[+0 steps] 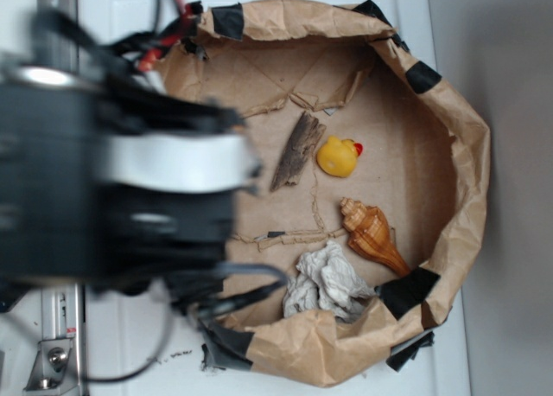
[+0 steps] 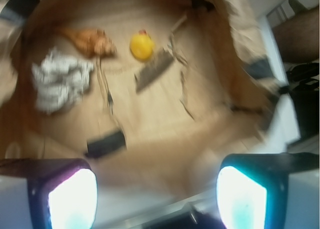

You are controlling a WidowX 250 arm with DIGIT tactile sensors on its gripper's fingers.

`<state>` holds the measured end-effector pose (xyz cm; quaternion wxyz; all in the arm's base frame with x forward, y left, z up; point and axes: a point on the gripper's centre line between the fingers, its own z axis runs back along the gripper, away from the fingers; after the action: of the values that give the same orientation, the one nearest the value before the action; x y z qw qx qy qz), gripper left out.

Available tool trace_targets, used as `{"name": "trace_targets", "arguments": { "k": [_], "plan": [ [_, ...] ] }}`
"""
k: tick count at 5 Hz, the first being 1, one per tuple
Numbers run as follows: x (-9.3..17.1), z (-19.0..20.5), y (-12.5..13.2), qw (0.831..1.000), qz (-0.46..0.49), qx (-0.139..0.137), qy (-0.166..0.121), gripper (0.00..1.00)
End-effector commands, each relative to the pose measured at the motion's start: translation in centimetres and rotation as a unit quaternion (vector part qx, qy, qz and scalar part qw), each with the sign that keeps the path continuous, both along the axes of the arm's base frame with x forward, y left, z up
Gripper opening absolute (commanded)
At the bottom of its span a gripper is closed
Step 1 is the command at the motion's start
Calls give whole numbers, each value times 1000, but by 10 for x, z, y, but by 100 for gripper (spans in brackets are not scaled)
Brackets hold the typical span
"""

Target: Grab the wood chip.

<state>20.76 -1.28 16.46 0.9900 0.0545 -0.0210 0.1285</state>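
Claw (image 2: 156, 201) seemingly spread; one wood chip (image 1: 295, 150), one duck (image 1: 338, 156), one seashell (image 1: 372, 233).

No legible text, label, brand, number or sign is found in either view. In the exterior view, small dark marks are seen on the white surface (image 1: 177, 354) near the lower left of the frame, but they are too small and blurred to be read as characters. A small reddish spot is seen on the metal rail (image 1: 60, 344) at the lower left, and nothing can be read from it. The black tape patches (image 1: 413, 290) on the brown paper wall (image 1: 467, 154) are plain. In the wrist view, everything is blurred by motion and no lettering can be made out on any surface.
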Motion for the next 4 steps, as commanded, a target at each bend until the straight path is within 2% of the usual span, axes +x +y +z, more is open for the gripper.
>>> {"name": "trace_targets", "arguments": {
  "k": [1,2,3,4],
  "plan": [
    [61,-61,34,991,109,-25,-70,100],
    [77,-89,39,988,127,-30,-80,100],
    [90,-113,33,989,132,-19,-70,100],
    [81,-133,26,990,127,7,-63,100]
  ]
}}
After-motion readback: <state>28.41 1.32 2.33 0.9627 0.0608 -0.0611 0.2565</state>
